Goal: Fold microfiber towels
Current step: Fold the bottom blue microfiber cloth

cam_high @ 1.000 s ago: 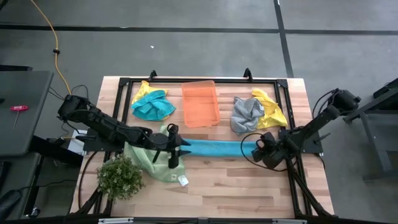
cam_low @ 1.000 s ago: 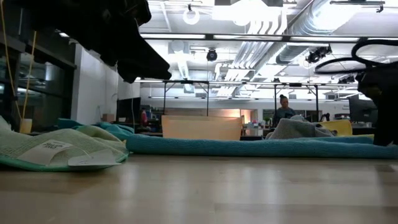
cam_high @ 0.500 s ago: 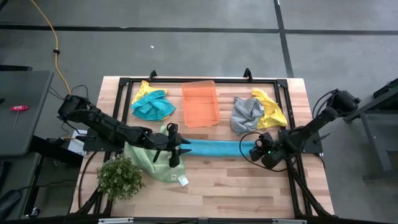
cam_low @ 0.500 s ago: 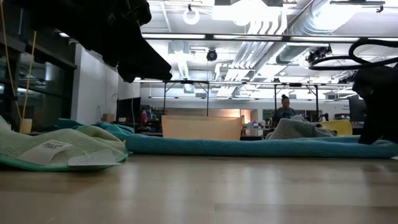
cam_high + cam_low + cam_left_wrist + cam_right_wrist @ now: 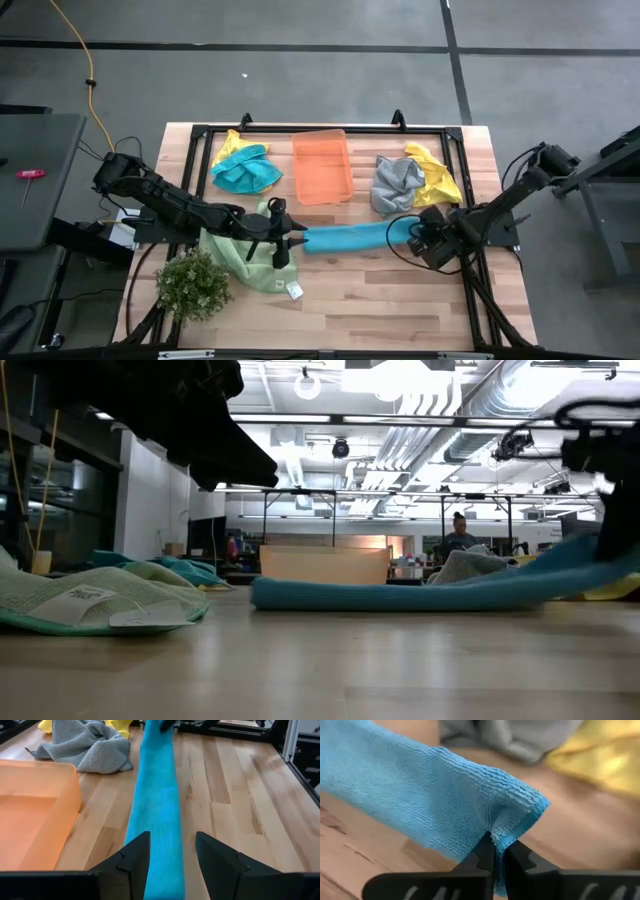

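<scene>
Step in hand, as judged: carrying one end of the long teal-blue microfiber towel (image 5: 350, 238) over toward the other to fold it. It lies across the middle of the wooden worktop (image 5: 380, 300), right end lifted. Advice: keep the raised end low and aligned with the strip so edges meet.

Right claw (image 5: 499, 851): pressed together, pinching that end, arm reaching in from the right.

Left claw (image 5: 170, 851): spread, poised over the towel's left end, not gripping.
</scene>
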